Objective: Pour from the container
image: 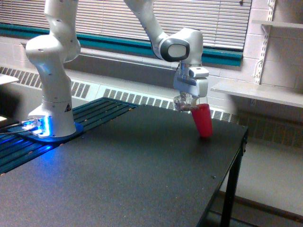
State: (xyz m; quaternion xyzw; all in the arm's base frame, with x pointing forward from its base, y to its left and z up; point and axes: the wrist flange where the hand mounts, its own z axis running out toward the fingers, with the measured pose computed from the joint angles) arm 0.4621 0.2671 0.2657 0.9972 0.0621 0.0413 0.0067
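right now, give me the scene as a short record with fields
arm: one white arm, base on the exterior view's left, reaching over the black table
gripper: gripper shut on the clear container
container: clear container with brownish bits, held low by the pink cup's rim
pink cup: pink cup leaning, top toward the exterior view's left, base on the table
contact: container appears to touch the cup's rim
spill: none visible
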